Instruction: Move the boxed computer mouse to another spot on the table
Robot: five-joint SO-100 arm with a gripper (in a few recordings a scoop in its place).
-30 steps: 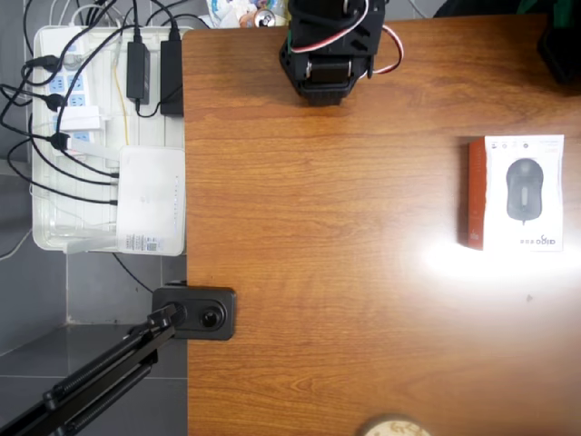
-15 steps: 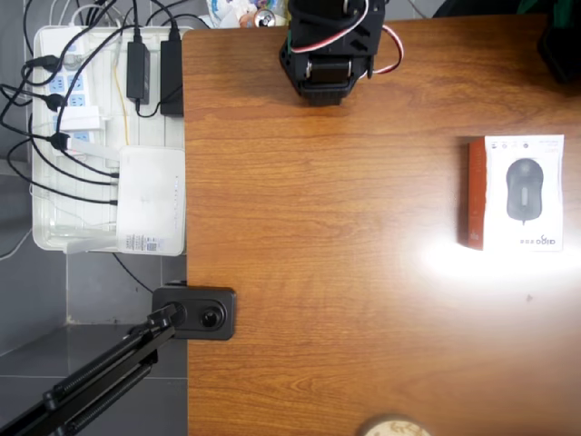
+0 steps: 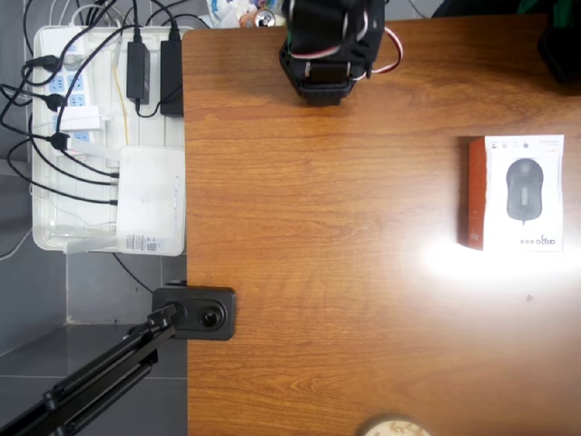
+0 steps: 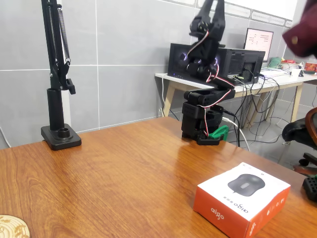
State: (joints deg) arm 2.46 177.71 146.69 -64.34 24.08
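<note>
Gripper point(image 4: 214, 9): black, two-finger, raised at the top of the fixed view; cut by the frame edge, so whether its fingers are apart or together cannot be told.

Surface: large wooden tabletop point(image 3: 345, 272) point(image 4: 124, 168), warm reddish-brown grain, glossy, with a bright glare patch near the right side in the overhead view.

Task item: flat white rectangular boxed computer mouse point(image 3: 517, 193) point(image 4: 241, 196), dark grey mouse printed on its face, orange-red side panel. Lies flat near the right edge of the tabletop in the overhead view, well apart from the arm.

Other items: black clamp-base lamp stand point(image 3: 193, 312) point(image 4: 59, 134) at the tabletop's left edge in the overhead view; a pale round cork coaster point(image 3: 392, 427) point(image 4: 11, 227) at the near edge, partly cut off.

Room: white tray of cables and power strips point(image 3: 100, 136) beside the tabletop, carrying a white router-like device point(image 3: 152, 200) with a label. Grey tiled wall behind; a second desk with a dark computer case point(image 4: 218, 62) and a monitor point(image 4: 258, 42).

Change from the earlier frames: the box lies at the same spot. The arm's upper links have shifted slightly in the overhead view and look blurred.

Arm pose: black arm point(image 3: 329, 45) point(image 4: 203, 99) with red-and-white wiring, base at the tabletop's far edge, links folded upward, gripper held high above the base.
</note>
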